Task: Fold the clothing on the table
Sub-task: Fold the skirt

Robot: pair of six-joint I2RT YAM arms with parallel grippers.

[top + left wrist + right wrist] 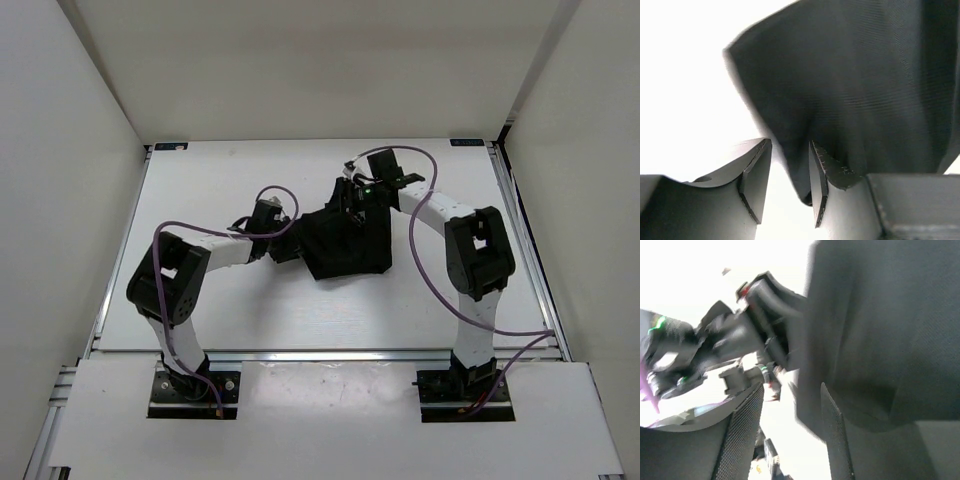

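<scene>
lying in a dark, folded heap near the middle of the table (230, 310), the clothing (345, 248) sits between two sets of jaws. the left jaws stand released at its left edge, a fabric corner hanging against one finger (821, 192) (not pinched). the right jaws, at its far edge, are spread apart too, cloth just beside them.

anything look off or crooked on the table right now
Nothing torn or spilled, but the clothing sits skewed to the edges of the table, its outline lopsided rather than a neat rectangle.
</scene>
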